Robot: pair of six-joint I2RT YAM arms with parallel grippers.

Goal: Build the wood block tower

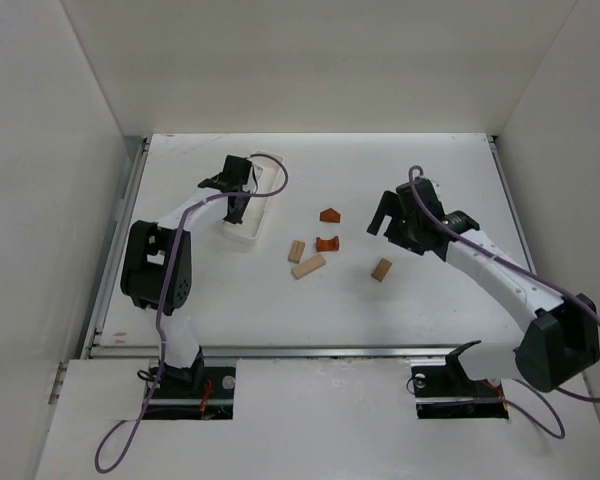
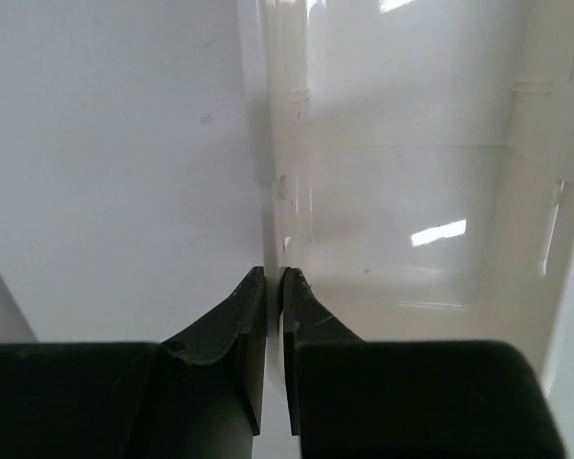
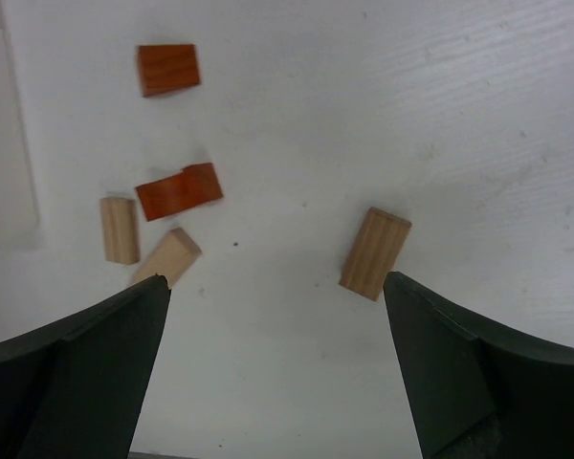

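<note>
Currently logged, one entry per item.

- Wood block tower: not yet begun. I count five pieces, all lying loose on the bench (image 1: 430,300) between the two arms.
- Lone tan block (image 3: 375,253): lies flat and askew, apart from the rest and closest to the right tool (image 3: 277,282).
- Short tan block (image 3: 120,229) and angled tan block (image 3: 169,256): lie just beside each other.
- Notched orange-red piece (image 3: 179,191): near the tan pair. The orange-red roof piece (image 3: 168,69) lies beyond it.
- Right tool: fingers spread wide, holding nothing, hovering over the lone tan block.
- Left tool (image 2: 274,275): fingers drawn together, apparently pinching the wall of the white tray (image 1: 248,232).

Step in hand, as I judge it: the first pick. The next move calls for turning the wrist to square up with the skewed block. Then lower to straddle it, close, and stand it up as one upright.
</note>
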